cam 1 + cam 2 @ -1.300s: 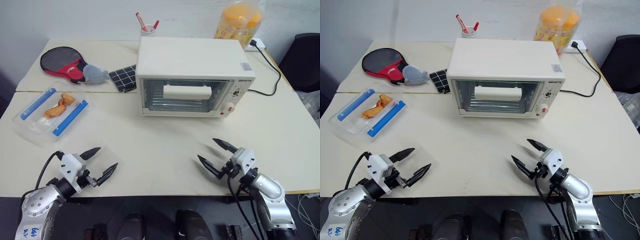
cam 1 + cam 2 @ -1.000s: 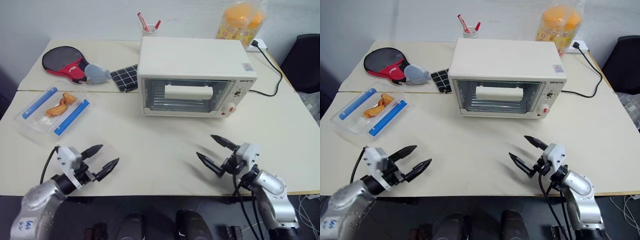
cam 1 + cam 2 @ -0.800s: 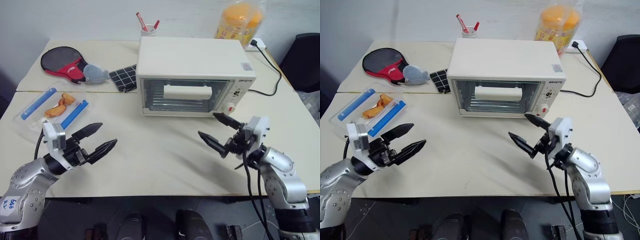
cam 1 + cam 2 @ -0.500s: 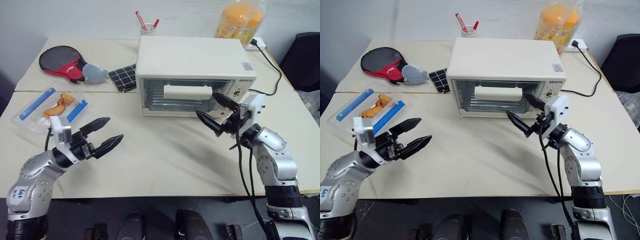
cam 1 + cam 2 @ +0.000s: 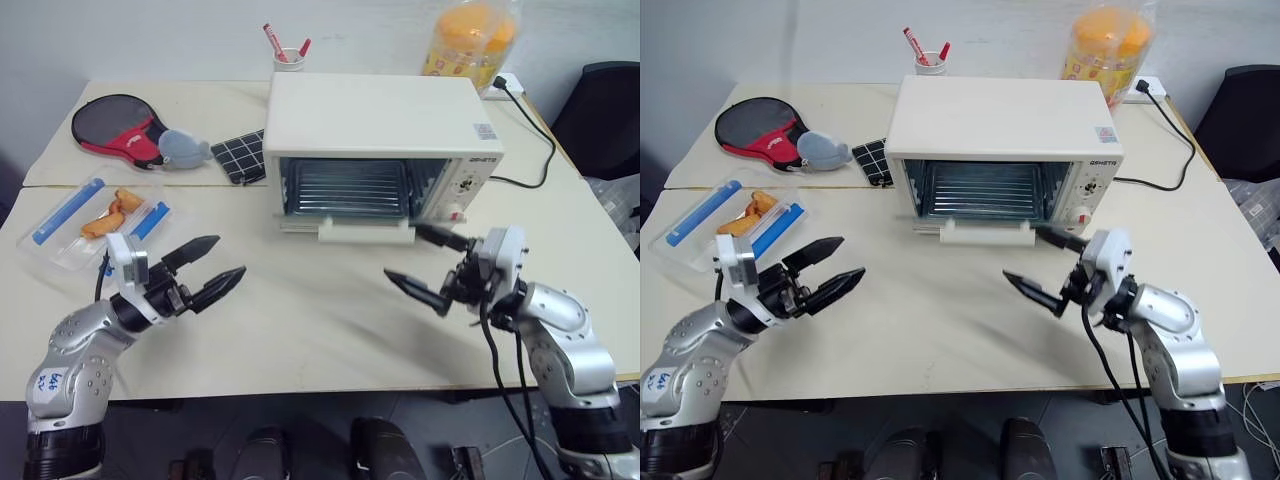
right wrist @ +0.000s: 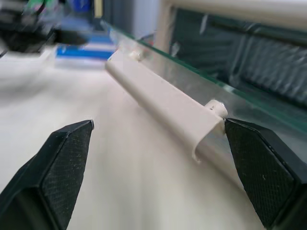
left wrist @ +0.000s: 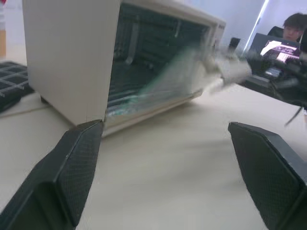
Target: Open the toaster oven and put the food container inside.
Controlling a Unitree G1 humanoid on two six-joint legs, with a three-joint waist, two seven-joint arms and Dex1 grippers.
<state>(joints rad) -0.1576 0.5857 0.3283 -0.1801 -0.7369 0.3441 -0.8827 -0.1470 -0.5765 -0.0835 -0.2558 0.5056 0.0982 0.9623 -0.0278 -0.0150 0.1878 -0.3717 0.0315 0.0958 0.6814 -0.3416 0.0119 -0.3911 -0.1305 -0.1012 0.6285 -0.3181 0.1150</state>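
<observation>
Toaster oven [image 5: 383, 135] door now dropped open toward near edge; both grippers apart, empty.
Food container [image 5: 88, 212] far left, long axis probably diagonal; bare table [image 5: 320, 320] between left gripper [image 5: 214, 271] and right gripper [image 5: 428, 270].

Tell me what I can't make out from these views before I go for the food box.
- Toaster oven interior: in the left wrist view the lowered glass door is smeared by motion.
- Food container: the head views show it too small to tell whether its blue clips are latched.
- Oven cord: where it meets the oven is hidden behind the oven body.
- Snack jar: top cut off by the picture edge.
</observation>
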